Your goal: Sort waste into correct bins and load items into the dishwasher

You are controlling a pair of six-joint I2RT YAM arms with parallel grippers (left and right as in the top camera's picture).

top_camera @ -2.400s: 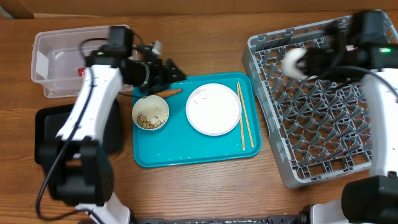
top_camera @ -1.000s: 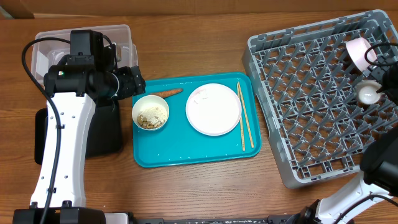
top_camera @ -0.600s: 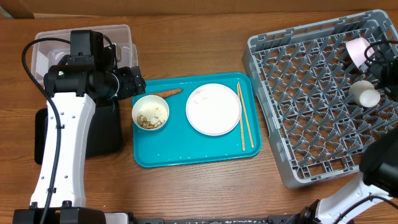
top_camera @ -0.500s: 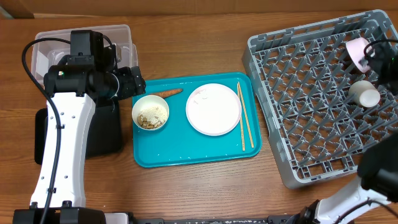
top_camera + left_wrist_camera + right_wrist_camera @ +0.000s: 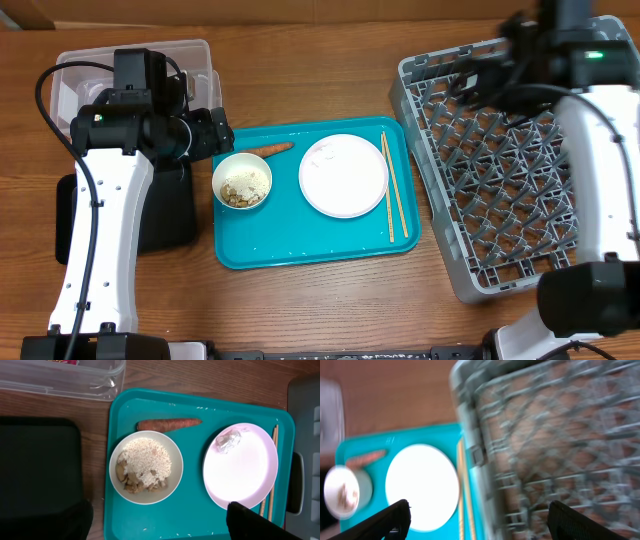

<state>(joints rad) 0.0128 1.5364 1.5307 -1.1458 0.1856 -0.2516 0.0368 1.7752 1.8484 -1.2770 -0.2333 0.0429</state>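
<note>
You're between picks: left gripper (image 5: 157,504) and right gripper (image 5: 479,505) both stand wide open and empty, the left hanging over the teal tray (image 5: 300,245), the right over the grey rack (image 5: 500,200). Your next move likely calls for dropping squarely onto one tray item. That tray holds the white bowl (image 5: 176,467) of food scraps (image 5: 145,462), the carrot (image 5: 169,424), the pink plate (image 5: 245,475) bearing crumpled paper (image 5: 228,441), and the chopsticks (image 5: 393,185); nothing shows in the black tray (image 5: 170,215)

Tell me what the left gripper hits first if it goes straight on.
Likely the bowl's near rim, or the teal tray right beside it. The left gripper hangs open above them, and depth is unclear.
</note>
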